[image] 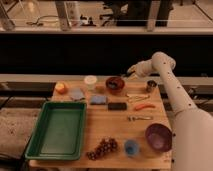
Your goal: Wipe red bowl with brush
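Where the wooden table meets its far edge, the red bowl is set, round and upright, its dark inside turned upward. Above its right rim the brush is held, with its long axis slanted from the bowl up and to the right toward the gripper; the gripper is closed on the brush handle just beyond the bowl's right side. Beside the bowl on the left a pale cup is placed, and farther left an orange fruit. Nearer the camera a black block and an orange-red chili pepper are laid. A green tray is seen at front left, grapes at the front edge, a purple bowl at front right. Behind the table a dark wall and railing are seen.
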`<state>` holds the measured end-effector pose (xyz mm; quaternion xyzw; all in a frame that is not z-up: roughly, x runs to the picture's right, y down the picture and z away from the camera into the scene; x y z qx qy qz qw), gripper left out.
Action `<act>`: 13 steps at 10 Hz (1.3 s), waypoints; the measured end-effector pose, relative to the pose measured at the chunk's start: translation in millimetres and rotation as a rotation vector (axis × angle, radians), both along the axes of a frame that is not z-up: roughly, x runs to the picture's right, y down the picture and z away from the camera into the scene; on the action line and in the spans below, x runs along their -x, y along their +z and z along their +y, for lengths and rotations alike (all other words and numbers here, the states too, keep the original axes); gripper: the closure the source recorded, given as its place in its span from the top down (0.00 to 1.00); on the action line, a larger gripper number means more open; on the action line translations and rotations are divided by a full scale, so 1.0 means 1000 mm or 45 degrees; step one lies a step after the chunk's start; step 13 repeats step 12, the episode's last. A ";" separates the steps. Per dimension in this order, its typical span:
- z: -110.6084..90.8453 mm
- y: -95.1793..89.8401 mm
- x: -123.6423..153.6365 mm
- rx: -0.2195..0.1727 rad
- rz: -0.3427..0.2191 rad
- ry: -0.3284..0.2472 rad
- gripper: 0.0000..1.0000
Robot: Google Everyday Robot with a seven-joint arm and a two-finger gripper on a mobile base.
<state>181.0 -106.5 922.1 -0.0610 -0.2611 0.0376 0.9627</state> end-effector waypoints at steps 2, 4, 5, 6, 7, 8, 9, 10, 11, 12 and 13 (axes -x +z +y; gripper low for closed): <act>0.002 -0.007 -0.003 -0.007 0.005 0.005 0.00; 0.002 -0.012 -0.008 -0.016 0.014 0.012 0.00; 0.002 -0.015 -0.011 -0.022 0.019 0.017 0.00; 0.001 -0.017 -0.013 -0.027 0.025 0.020 0.00; 0.000 -0.019 -0.015 -0.032 0.029 0.023 0.00; 0.000 -0.020 -0.018 -0.037 0.037 0.025 0.00; 0.000 -0.022 -0.022 -0.041 0.046 0.028 0.00; 0.000 -0.022 -0.024 -0.044 0.054 0.027 0.00; 0.000 -0.023 -0.026 -0.047 0.062 0.027 0.00; -0.001 -0.023 -0.028 -0.052 0.070 0.025 0.00; -0.001 -0.023 -0.028 -0.052 0.070 0.025 0.00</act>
